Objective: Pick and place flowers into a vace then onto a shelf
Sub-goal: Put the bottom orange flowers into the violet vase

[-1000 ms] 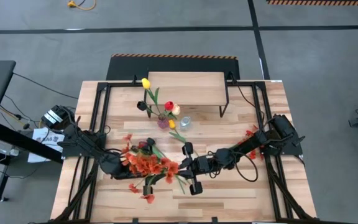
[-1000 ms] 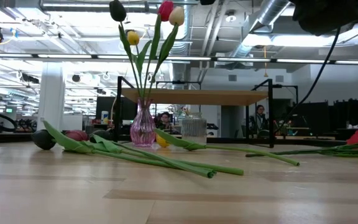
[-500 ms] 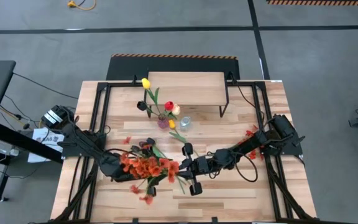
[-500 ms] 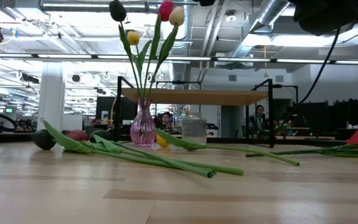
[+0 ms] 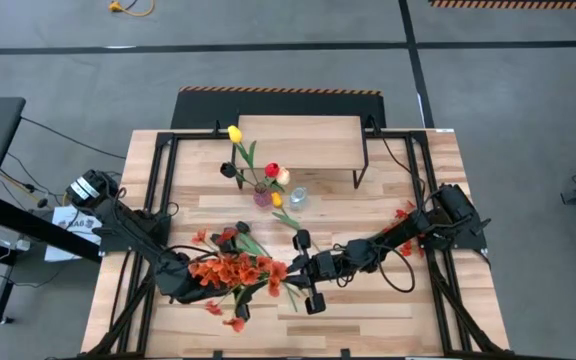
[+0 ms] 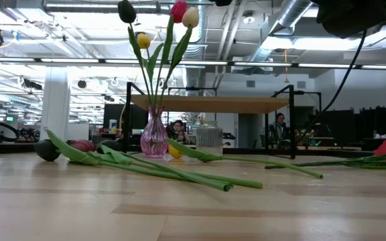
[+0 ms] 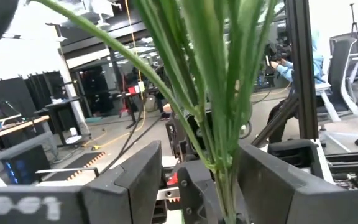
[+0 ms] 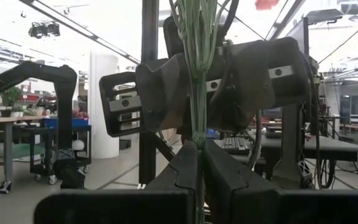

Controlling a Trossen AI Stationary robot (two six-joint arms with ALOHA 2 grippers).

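A bushy orange-red flower spray [image 5: 236,270] hangs above the table's near middle. My right gripper [image 5: 288,272] reaches in from the right and is shut on the spray's green stems [image 8: 196,93]. My left gripper [image 7: 197,183] is open, one finger on either side of those stems, under the blossoms in the high view [image 5: 190,280]. I cannot tell whether it touches them. A pink glass vase [image 5: 262,197] holds yellow, red, cream and dark tulips. It stands in front of the shelf [image 5: 298,145]. My right gripper pinches the spray's bundled stems near their lower end [image 8: 196,144] between its two fingers. The fingers come about level from the table's right side. The spray is lifted clear of the table, and its blossoms spread out toward my left gripper.
Loose tulips [image 6: 146,167] lie on the table in front of the vase, with dark heads at their left end. A small clear glass [image 5: 297,197] stands beside the vase. More red flowers [image 5: 405,215] lie near the right arm. Black frame rails run along both table sides.
My left gripper has risen and drawn a little toward the table's near-left corner, rolling as it went. The spray's blossoms have shifted slightly with it. My right gripper has kept still, shut on the stems.
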